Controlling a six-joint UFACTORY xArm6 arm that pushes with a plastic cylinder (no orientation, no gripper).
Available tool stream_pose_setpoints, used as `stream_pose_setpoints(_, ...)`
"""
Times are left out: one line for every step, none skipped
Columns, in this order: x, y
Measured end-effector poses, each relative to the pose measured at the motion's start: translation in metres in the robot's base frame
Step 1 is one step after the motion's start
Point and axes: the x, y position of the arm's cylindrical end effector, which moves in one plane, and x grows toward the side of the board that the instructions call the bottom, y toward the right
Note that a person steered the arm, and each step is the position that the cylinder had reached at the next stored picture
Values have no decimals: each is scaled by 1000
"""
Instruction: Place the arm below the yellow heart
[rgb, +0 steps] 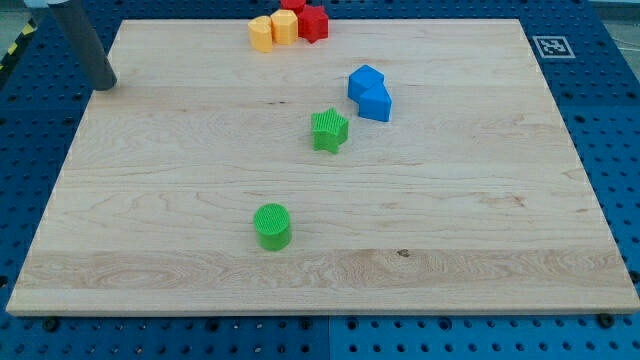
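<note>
The yellow heart (261, 34) lies at the view's top edge of the wooden board, left of centre, touching a second yellow block (284, 26). My tip (104, 86) rests at the board's top left edge, far to the left of the yellow heart and slightly lower in the view. It touches no block.
Two red blocks (313, 23) (292, 5) sit right of the yellow ones at the top edge. Two blue blocks (366, 82) (377, 104) touch each other right of centre. A green star (329, 130) lies near the centre and a green cylinder (272, 225) below it. The board (480, 220) sits on a blue pegboard.
</note>
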Motion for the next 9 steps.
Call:
stream_pose_setpoints(2, 18)
stream_pose_setpoints(5, 50)
stream_pose_setpoints(5, 84)
stream_pose_setpoints(5, 126)
stream_pose_setpoints(3, 162)
stream_pose_setpoints(-3, 186)
stream_pose_setpoints(-19, 198)
stream_pose_setpoints(-40, 205)
stream_pose_setpoints(-41, 205)
